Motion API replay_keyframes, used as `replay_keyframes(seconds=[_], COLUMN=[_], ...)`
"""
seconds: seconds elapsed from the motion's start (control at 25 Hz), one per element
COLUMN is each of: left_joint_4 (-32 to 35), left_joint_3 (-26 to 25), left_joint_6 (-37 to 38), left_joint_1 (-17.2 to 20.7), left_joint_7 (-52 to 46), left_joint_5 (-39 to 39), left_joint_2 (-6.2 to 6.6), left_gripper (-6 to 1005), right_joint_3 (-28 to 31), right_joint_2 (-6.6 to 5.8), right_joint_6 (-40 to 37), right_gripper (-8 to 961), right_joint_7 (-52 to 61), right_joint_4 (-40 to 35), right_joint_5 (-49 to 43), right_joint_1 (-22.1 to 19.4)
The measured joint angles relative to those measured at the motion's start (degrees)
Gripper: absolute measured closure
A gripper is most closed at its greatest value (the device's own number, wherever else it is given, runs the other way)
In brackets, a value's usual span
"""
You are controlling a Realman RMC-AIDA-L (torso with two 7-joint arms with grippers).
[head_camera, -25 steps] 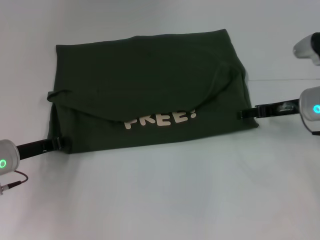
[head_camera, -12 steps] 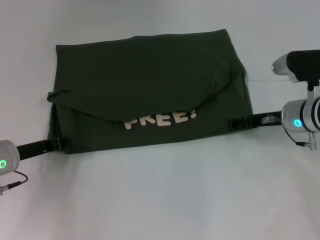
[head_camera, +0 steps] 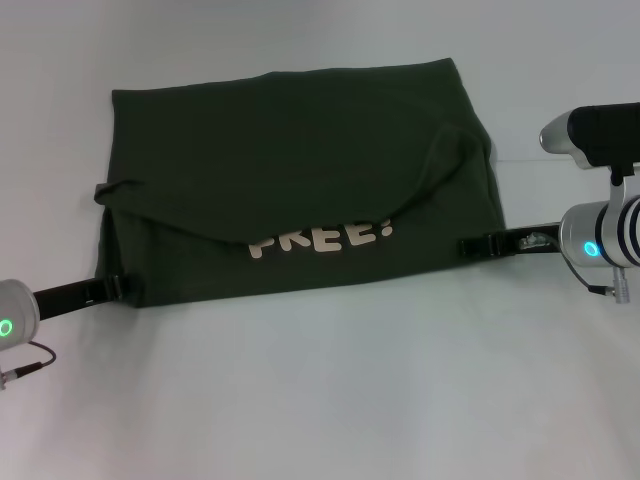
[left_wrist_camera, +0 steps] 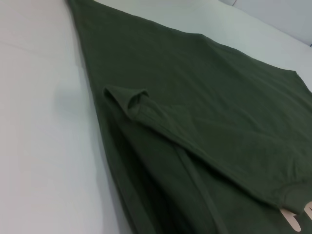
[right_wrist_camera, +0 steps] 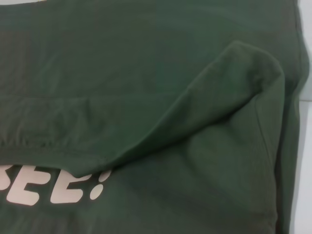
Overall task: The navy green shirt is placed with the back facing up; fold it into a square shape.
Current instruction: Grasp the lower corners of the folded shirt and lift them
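Cream letters on the navy green shirt (head_camera: 300, 180) read "FREE!", tops hidden.

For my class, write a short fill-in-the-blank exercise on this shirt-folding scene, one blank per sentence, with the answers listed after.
1. The navy green shirt lies on a ____ table.
2. The cream letters peeking from under the folded flap spell ____.
3. The left gripper sits at the shirt's near-left ____.
4. The right gripper reaches the shirt's ____ edge.

Missing words: white; FREE!; corner; right
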Motion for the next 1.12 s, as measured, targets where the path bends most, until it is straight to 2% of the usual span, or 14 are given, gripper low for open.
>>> replay_keyframes(seconds=[0.12, 0.36, 0.8, 1.08, 1.12], left_joint_4=[0.0, 0.0, 0.1, 1.0, 1.6], left_joint_3=[0.0, 0.0, 0.0, -0.4, -0.4], left_joint_6=[0.0, 0.0, 0.5, 4.0, 5.4], left_joint_1=[0.0, 0.0, -0.1, 0.2, 0.5], left_joint_7=[-0.1, -0.3, -0.3, -1.2, -1.7], left_joint_5=[0.0, -0.1, -0.1, 0.4, 0.5], left_joint_2=[0.00, 0.00, 0.00, 0.28, 0.38], left_gripper=[957, 957, 958, 958, 958], right_joint_3=[0.0, -0.1, -0.5, -0.2, -0.2], right_joint_2=[0.22, 0.38, 0.53, 1.01, 1.16], right_joint_6=[0.3, 0.3, -0.1, -7.0, -8.6], right_gripper=[173, 406, 678, 908, 908], right_joint_7=[0.0, -0.1, 0.2, 0.0, 0.0], right_joint_4=[0.0, 0.0, -1.2, -8.9, -10.7], right_joint_5=[0.0, -0.2, -1.2, 0.2, 0.6], right_joint_1=[0.0, -0.1, -1.8, -5.6, -6.5])
